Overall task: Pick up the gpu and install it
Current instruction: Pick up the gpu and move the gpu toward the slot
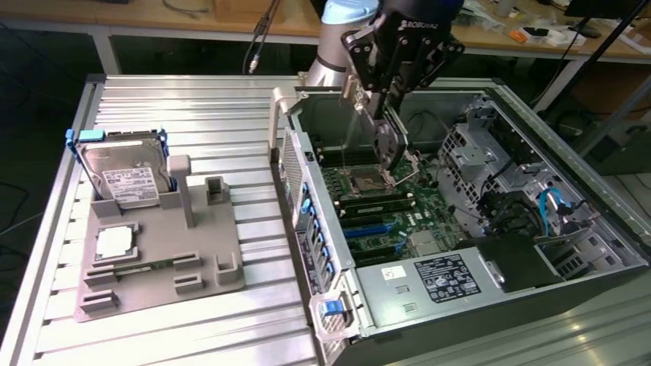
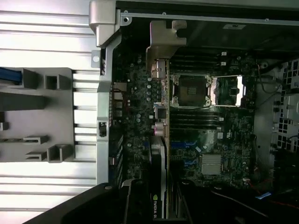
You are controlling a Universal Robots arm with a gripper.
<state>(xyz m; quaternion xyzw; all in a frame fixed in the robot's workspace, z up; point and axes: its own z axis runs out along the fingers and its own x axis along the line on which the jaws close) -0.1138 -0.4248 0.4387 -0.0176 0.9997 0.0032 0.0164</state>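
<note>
Gripper (image 1: 385,107) clenched on the gpu (image 1: 392,149), which hangs edge-down over the case (image 1: 508,313). Card judged light, stiff, fragile — hold by the board edges, not the components.

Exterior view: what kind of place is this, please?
Probably a robotics lab or workshop bench. An open computer case sits on a ribbed metal table, a hard drive stands in a grey fixture, and the gripper holds the gpu above the motherboard.

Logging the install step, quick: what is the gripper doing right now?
Gripper: closed on the gpu, holding it on edge over the motherboard inside the open computer case.
</note>
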